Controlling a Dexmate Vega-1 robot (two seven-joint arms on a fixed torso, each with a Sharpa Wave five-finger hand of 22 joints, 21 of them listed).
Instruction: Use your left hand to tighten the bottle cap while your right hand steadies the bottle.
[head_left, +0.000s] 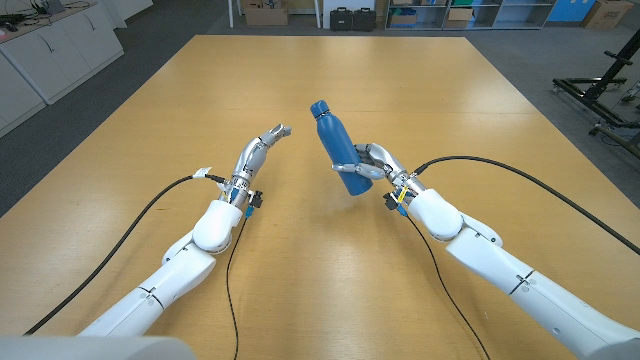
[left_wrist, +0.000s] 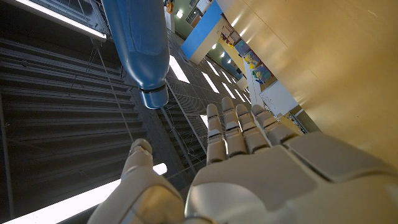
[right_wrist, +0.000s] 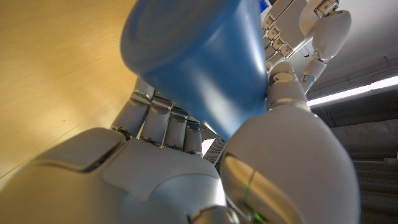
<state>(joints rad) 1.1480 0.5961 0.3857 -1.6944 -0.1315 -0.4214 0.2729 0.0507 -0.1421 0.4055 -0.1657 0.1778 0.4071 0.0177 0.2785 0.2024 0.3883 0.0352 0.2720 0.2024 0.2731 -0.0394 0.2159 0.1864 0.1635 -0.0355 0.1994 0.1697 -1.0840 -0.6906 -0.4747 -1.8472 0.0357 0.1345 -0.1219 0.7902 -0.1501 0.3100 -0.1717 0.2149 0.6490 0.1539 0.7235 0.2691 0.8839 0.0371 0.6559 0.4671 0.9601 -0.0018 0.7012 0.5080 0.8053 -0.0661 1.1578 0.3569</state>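
Blue bottle (head_left: 338, 147) tilts in my right hand (head_left: 372, 165), gripped low near its base, so when my empty, spread left fingers (head_left: 272, 135) twist the cap (head_left: 319, 107), it may swivel or slip.

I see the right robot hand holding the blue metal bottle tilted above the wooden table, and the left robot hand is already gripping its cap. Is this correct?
Not quite. The left robot hand is not gripping the cap: the head view shows it apart from the cap, fingers spread, holding nothing. The rest stands: the right robot hand holds the blue metal bottle tilted above the wooden table.
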